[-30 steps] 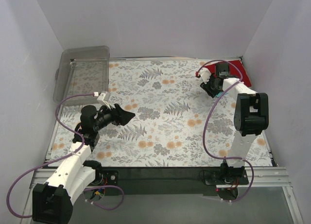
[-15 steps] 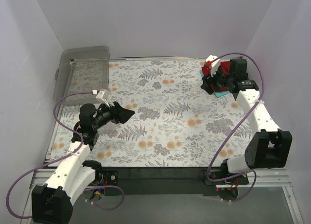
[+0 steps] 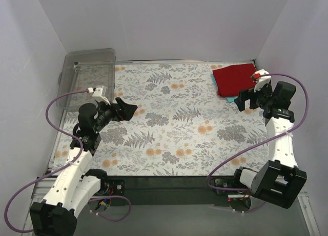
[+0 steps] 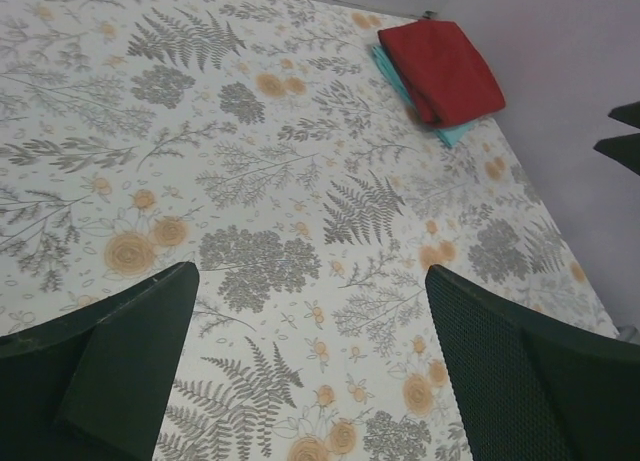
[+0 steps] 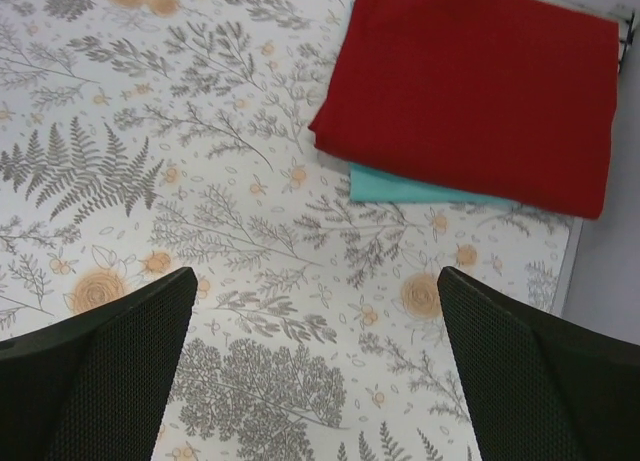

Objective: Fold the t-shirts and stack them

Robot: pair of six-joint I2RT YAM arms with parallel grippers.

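A folded deep red t-shirt (image 3: pixel 234 78) lies on top of a folded teal t-shirt (image 3: pixel 229 98) at the table's far right corner. Only a strip of the teal shirt shows. The stack shows in the right wrist view, red shirt (image 5: pixel 480 91) over teal shirt (image 5: pixel 400 187), and in the left wrist view, red shirt (image 4: pixel 440 69) over teal shirt (image 4: pixel 452 133). My right gripper (image 3: pixel 245 99) is open and empty, raised just right of the stack. My left gripper (image 3: pixel 128 110) is open and empty over the table's left side, far from the shirts.
A clear plastic bin (image 3: pixel 87 77) stands at the far left corner. The floral tablecloth (image 3: pixel 174 123) covers the table. White walls close in the left, back and right sides. Purple cables loop off both arms.
My right gripper has let go of the red shirt and pulled back to the right, off the stack. The red shirt now lies flat and fully in view. My left arm shifted slightly left.
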